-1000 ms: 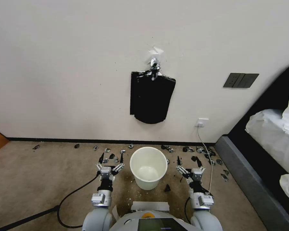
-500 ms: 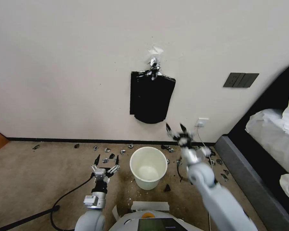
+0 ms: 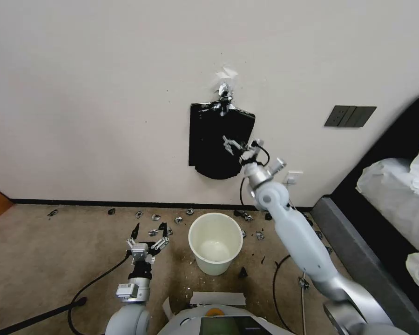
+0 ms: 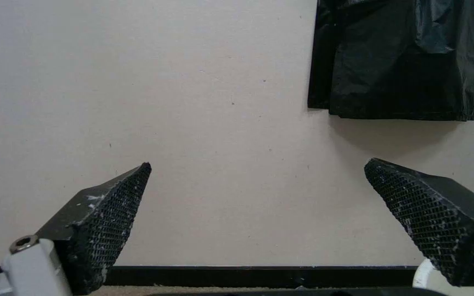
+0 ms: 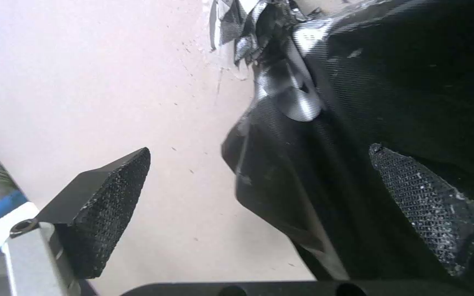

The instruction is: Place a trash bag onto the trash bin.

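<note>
The cream-white trash bin point(image 3: 215, 214) stands on the carpet below the wall, with nothing over its rim. A single loose trash bag is out of view. A flat black sheaf of bags point(image 3: 216, 149) hangs on the wall from silvery tape. My right gripper point(image 3: 242, 141) is raised in front of the sheaf's right half, open. In the right wrist view one of its fingers lies over the black sheaf point(image 5: 385, 102) and the other over bare wall; nothing is held. My left gripper point(image 3: 150, 226) hovers low to the left of the bin, open and empty, facing the wall and the sheaf point(image 4: 401, 61).
Small black and silver scraps point(image 3: 246, 216) litter the carpet along the baseboard. A bed point(image 3: 391, 195) with a dark frame fills the right side. A wall socket point(image 3: 292, 177) with a cable and a dark switch plate point(image 3: 349, 116) sit right of the sheaf. A black cable point(image 3: 88, 288) trails at the left.
My right arm has swung up from the floor beside the bin to the sheaf on the wall. The left gripper has drifted slightly left and back.
</note>
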You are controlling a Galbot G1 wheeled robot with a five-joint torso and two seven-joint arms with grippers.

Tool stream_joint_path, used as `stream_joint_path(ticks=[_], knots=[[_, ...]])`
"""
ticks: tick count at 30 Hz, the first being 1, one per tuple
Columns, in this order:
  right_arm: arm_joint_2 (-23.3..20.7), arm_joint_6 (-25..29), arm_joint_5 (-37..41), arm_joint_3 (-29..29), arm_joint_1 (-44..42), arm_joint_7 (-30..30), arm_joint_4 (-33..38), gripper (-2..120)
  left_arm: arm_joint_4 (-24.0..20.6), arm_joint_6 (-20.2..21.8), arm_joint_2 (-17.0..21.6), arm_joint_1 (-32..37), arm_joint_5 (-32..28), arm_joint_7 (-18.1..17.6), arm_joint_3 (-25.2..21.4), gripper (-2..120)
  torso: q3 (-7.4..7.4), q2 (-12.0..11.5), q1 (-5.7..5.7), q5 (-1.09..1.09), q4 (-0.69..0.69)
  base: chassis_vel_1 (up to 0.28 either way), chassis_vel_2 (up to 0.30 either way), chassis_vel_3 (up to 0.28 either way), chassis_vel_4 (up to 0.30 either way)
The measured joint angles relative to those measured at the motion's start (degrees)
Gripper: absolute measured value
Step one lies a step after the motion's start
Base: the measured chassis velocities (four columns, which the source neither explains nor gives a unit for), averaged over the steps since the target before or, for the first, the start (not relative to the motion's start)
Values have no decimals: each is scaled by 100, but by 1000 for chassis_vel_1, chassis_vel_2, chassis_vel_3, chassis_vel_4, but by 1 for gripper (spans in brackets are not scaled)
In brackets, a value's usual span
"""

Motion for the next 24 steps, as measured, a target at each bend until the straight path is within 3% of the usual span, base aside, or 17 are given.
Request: stream_joint_path(ticks=[10, 24], knots=[[122, -124, 463, 41, 446, -276, -561, 97, -121, -1, -11, 68, -21, 22, -22, 100, 0, 0, 0, 0, 0, 0, 0, 0, 0], [266, -220, 534, -33, 962, -426, -1048, 100, -144, -6, 0, 89, -116, 27, -200, 100, 0, 0, 0, 0, 1, 0, 0, 0, 0]])
